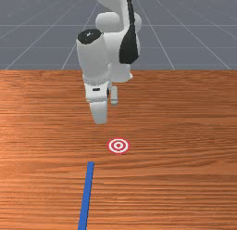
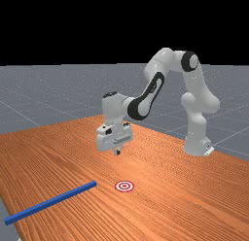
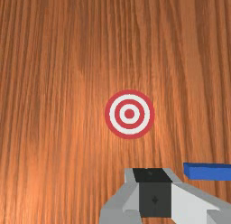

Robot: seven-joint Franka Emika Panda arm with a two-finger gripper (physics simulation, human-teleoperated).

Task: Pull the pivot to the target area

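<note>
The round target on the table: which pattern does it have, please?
Red and white rings around a red centre; the target shows best in the wrist view.

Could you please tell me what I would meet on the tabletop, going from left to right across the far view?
Blue bar → red-and-white target → the robot arm's base.

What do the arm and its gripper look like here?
The arm is glossy white, with smooth rounded segments and black bands and caps near some joints. The gripper is blockier, white and light grey with small black details. I see no cables.
</note>
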